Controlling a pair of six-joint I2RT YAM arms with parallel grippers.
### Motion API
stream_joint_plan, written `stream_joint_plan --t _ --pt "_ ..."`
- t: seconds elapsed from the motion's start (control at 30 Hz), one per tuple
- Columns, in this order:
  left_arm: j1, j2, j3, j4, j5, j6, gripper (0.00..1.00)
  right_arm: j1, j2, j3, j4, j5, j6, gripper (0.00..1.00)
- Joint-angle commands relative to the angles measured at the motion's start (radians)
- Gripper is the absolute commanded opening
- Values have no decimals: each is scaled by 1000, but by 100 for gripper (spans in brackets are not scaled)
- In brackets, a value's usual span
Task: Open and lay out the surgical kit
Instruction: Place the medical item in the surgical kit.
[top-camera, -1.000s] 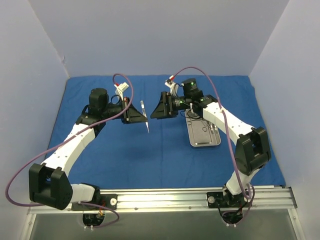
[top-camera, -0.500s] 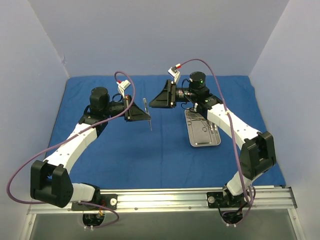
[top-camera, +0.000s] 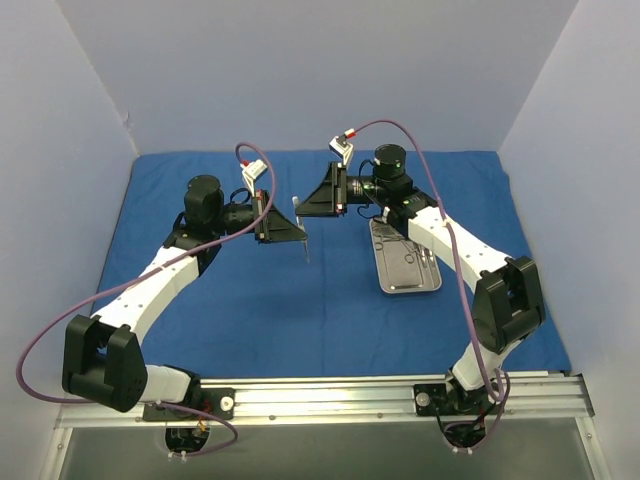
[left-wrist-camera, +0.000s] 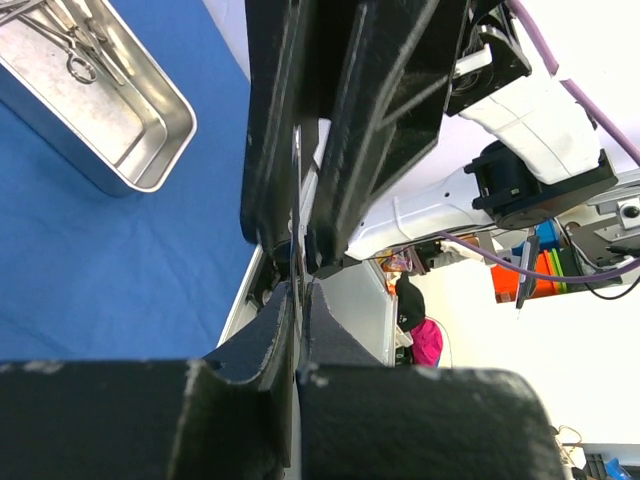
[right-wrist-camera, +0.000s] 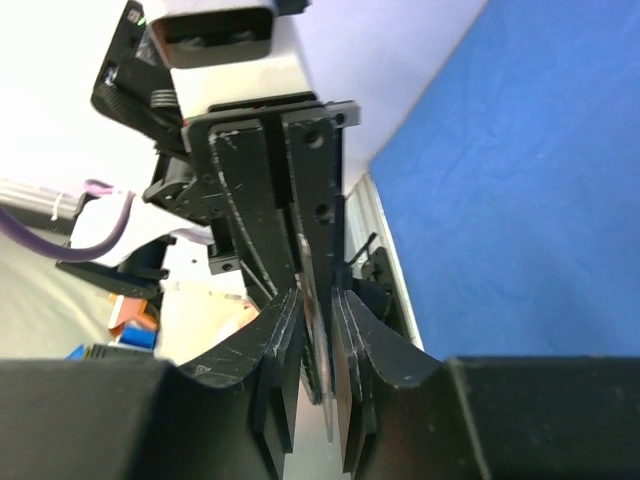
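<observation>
The deep-blue drape (top-camera: 250, 300) lies spread flat over the table. The steel tray (top-camera: 408, 282) sits right of centre, and at the upper left in the left wrist view (left-wrist-camera: 150, 140), with ring-handled instruments (left-wrist-camera: 72, 48) lying in it. My left gripper (top-camera: 290, 226) is shut on a thin silver instrument (top-camera: 301, 228) and holds it upright above the drape; the left wrist view shows it edge-on (left-wrist-camera: 296, 190). My right gripper (top-camera: 318, 192) faces the left one. Its jaws stand slightly apart on either side of the instrument's upper end (right-wrist-camera: 318, 300).
Grey walls close in the back and both sides. The aluminium rail (top-camera: 330, 392) with both arm bases runs along the near edge. Purple cables (top-camera: 400, 135) loop above the arms. The right arm's forearm (top-camera: 440, 235) passes over the tray's far end.
My right gripper has moved only a little. My left gripper has carried the instrument right. The two now meet, with the right jaws around the instrument's top.
</observation>
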Motion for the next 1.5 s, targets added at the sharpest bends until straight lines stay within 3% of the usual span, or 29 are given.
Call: stream_joint_plan --t 0.0,0.27,0.3,0.4,0.47,0.53,0.63,0.67,0.7,0.83,1.0,1.07,1.13,1.2,1.37,1.47 --pt "-4 -3 5 95 26 -15 2 21 -6 -2 114 -63 37 20" --pt "-2 -12 -10 136 20 -38 2 38 -20 -54 169 -60 79 20" --pt "-2 -16 -10 140 20 -38 2 41 -23 -70 177 -57 82 4" --pt "-2 -21 -7 135 28 -37 2 42 -26 -74 155 -38 85 0" --pt "2 -33 2 77 28 10 13 41 -32 -52 82 -9 9 0" --pt "4 -68 13 -64 -1 101 28 39 -21 19 -125 8 -102 0" --pt "10 -125 24 -288 -43 220 35 39 2 94 -444 40 -375 0" --pt "10 -142 33 -340 -87 245 78 36 5 129 -525 52 -436 0" --pt "14 -183 36 -433 -107 267 96 36 8 151 -679 75 -567 0" --pt "18 -312 44 -604 -257 308 94 39 14 217 -975 106 -819 0" --pt "14 -404 155 -878 -495 365 94 82 -89 108 -983 84 -851 0" --pt "16 -398 200 -963 -515 383 94 107 -122 87 -1000 109 -866 0" --pt "7 -392 277 -1060 -494 406 94 186 -136 100 -1096 115 -917 0" --pt "2 -417 292 -1100 -471 422 97 235 -167 59 -1043 97 -915 0" --pt "1 -453 350 -1200 -344 436 74 318 -214 -44 -1028 2 -955 0" --pt "1 -521 314 -1210 -299 397 69 366 -248 -61 -1014 -38 -941 0"
